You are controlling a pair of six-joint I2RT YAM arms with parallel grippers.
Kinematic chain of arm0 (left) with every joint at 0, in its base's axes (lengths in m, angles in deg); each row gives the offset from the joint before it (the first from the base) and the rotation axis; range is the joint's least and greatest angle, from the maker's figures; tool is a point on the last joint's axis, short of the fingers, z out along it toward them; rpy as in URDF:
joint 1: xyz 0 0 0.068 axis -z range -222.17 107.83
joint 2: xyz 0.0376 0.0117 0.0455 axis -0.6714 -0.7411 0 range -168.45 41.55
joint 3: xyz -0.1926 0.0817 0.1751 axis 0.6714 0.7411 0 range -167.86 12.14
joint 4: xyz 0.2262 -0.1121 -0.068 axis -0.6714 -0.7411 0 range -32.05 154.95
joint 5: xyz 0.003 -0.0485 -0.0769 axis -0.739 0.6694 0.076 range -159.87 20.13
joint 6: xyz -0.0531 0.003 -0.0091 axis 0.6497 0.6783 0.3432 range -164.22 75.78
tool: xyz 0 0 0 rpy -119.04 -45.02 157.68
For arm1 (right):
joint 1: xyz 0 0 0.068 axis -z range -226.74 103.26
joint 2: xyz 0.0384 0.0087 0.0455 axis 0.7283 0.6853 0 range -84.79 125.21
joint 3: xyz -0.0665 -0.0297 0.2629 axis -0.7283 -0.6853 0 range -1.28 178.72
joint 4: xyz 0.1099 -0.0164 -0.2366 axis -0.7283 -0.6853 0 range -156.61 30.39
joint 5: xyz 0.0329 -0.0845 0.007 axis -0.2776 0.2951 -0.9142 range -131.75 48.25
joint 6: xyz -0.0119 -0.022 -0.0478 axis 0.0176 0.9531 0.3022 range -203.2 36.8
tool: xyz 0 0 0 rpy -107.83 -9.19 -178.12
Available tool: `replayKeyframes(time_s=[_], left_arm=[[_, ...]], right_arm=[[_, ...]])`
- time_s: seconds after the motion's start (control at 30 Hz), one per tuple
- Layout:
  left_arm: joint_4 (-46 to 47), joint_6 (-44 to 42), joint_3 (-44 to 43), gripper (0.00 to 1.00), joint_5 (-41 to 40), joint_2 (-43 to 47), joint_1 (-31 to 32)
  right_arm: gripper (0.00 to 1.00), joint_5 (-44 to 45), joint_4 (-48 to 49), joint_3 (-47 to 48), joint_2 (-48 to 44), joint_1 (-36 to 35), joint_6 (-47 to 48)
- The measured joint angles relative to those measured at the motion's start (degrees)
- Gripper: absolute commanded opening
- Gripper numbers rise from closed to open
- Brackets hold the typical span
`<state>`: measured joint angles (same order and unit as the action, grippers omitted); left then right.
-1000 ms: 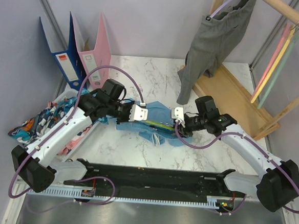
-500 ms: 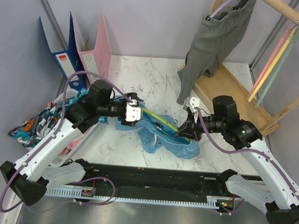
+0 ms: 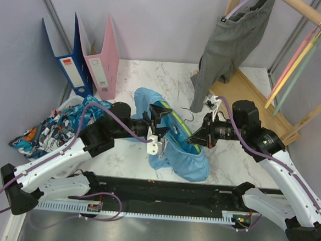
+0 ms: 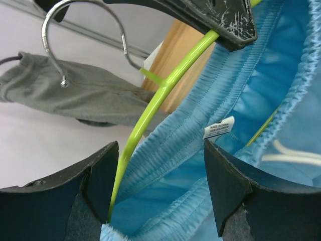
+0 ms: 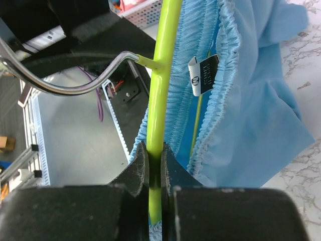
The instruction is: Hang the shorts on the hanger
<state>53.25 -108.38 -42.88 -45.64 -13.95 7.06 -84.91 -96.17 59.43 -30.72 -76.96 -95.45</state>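
The light blue shorts [image 3: 182, 158] hang off the lime hanger [image 3: 177, 120], held up above the table's middle. My right gripper [image 3: 194, 138] is shut on the hanger's bar [image 5: 161, 95], just below its metal hook [image 5: 65, 83]. The shorts' elastic waistband [image 5: 223, 85] runs beside the bar. My left gripper [image 3: 162, 129] is open and faces the right one. Its jaws [image 4: 160, 196] stand wide round the waistband [image 4: 200, 135] and the hanger bar [image 4: 150, 108], which passes close to the left finger [image 4: 100, 186]. The shorts' legs droop towards the table.
Grey trousers [image 3: 232, 43] hang on the wooden rack [image 3: 250, 99] at the back right, with pink, yellow and green hangers [image 3: 296, 64] on its rail. Binders [image 3: 93, 60] stand at the back left. Patterned clothes [image 3: 44, 129] fill a basket at the left.
The hanger and shorts rose from lying low over the table to hanging upright. My left gripper swung right and turned, and now stands open. My right gripper kept hold of the hanger.
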Motion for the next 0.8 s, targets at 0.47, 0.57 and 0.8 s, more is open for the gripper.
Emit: replayKeyframes(time_s=[0.47, 0.57, 0.8], left_arm=[[11.41, -6.84, -0.50, 0.14, -6.56, -7.54, 10.23], [11.02, -10.25, -0.76, 0.02, -7.78, -8.44, 10.82], [18.67, -11.80, 2.75, 0.02, -8.59, -9.27, 11.89]], right_arm=[[0.00, -0.39, -2.05, -0.26, -5.11, 0.11, -4.55], [0.16, -0.37, -1.99, -0.42, -6.47, 0.74, -6.91], [0.47, -4.74, 3.85, -2.86, -10.47, 0.83, -12.35]])
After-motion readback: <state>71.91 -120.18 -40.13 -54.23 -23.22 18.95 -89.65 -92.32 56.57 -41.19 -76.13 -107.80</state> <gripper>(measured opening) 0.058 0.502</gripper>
